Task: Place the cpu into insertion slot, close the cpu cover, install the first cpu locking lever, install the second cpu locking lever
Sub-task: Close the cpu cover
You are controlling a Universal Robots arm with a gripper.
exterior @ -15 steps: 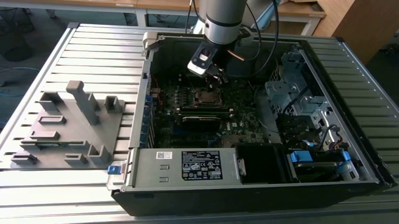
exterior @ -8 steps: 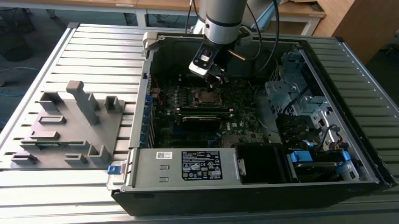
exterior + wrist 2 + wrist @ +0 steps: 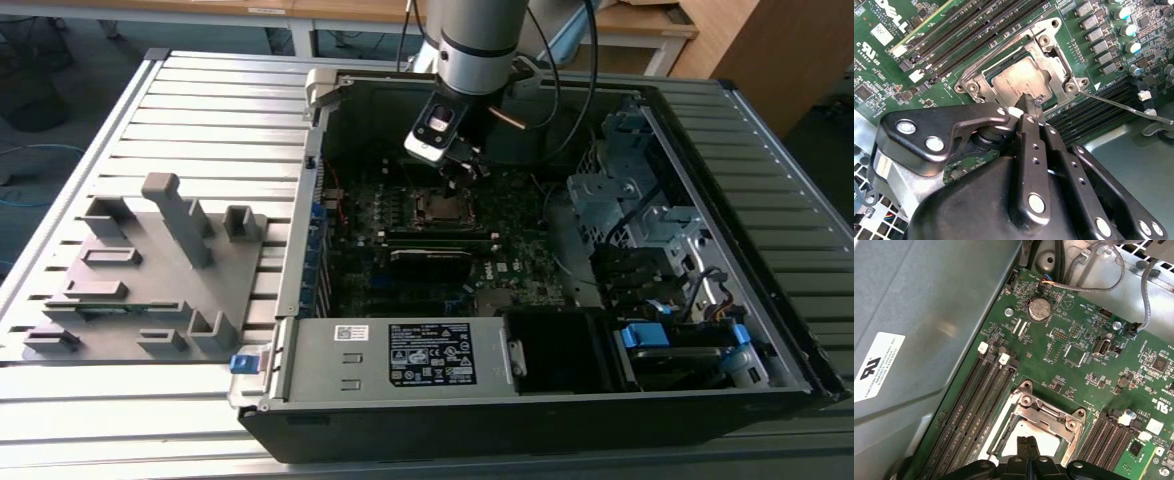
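now gripper [image 3: 1029, 103], fingers together, at cpu [image 3: 1013, 80] inside cpu cover [image 3: 1053, 61]

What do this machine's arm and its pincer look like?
The arm is a smooth silver-grey tube with a dark ring and a white-and-black box near its end. Its pincer is black: flat linked bars joined by shiny round pins, tapering to two slim fingers.

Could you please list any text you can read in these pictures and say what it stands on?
Power supply label: print too small to read.
White sticker: cut off at the picture's edge.
Motherboard lettering: partly cut off, the rest too small.
cpu marking: too faint to read.
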